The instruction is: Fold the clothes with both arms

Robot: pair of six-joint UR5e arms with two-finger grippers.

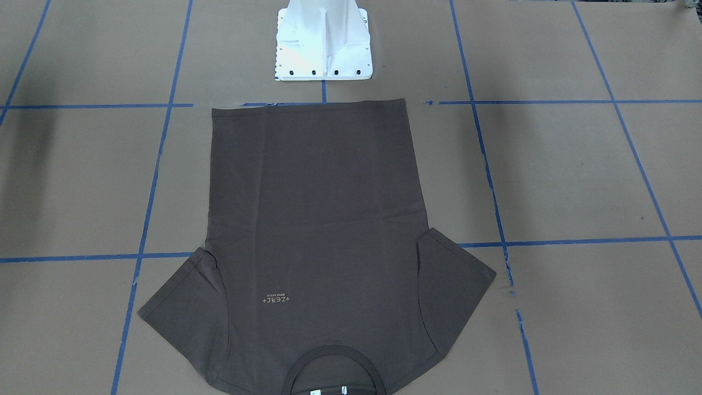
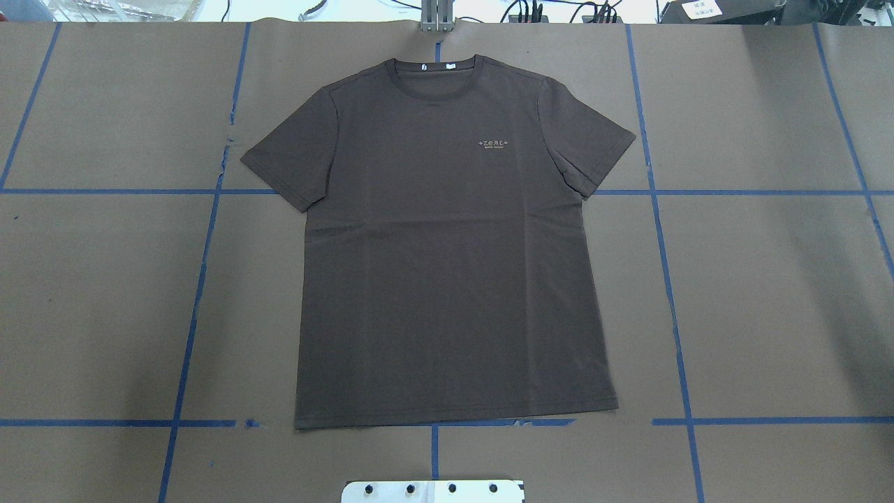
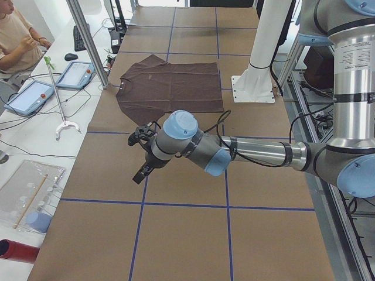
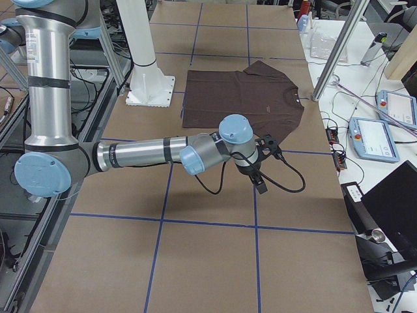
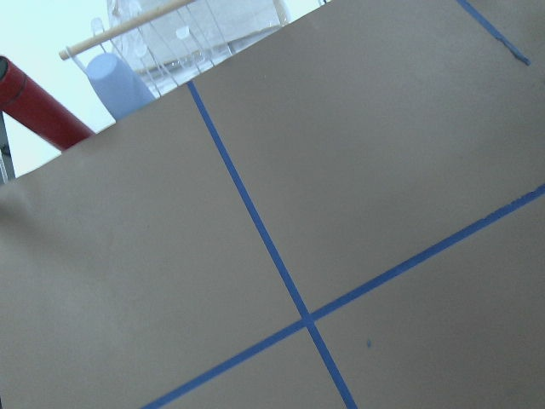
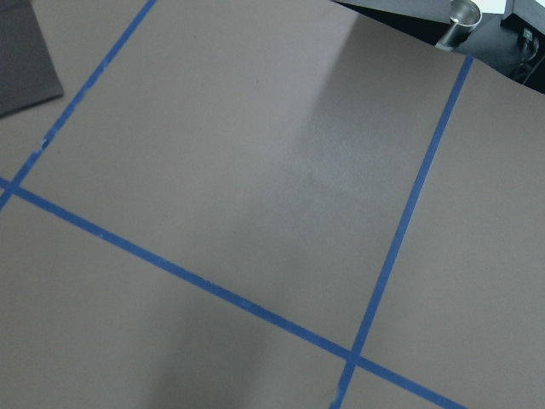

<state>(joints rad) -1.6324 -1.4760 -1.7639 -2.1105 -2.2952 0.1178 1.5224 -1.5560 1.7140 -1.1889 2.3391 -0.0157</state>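
A dark brown-grey T-shirt (image 2: 447, 265) lies flat and face up in the middle of the table, collar (image 2: 436, 73) away from the robot and hem near its base. Both sleeves are spread out, and the pale chest logo (image 1: 277, 299) shows. The left arm (image 3: 246, 151) reaches out low over the bare paper off the shirt's left side; whether its gripper (image 3: 141, 171) is open or shut I cannot tell. The right arm (image 4: 150, 153) does the same on the other side, and its gripper (image 4: 259, 184) I cannot tell either. Neither gripper touches the shirt. A shirt corner (image 6: 21, 60) shows in the right wrist view.
Brown paper with blue tape lines (image 2: 202, 279) covers the table. The white pedestal base (image 1: 323, 44) stands by the shirt's hem. A side bench holds tablets (image 3: 75, 74), a clear tray (image 3: 29, 190) and a red cylinder (image 3: 17, 250); a person (image 3: 17, 35) sits there.
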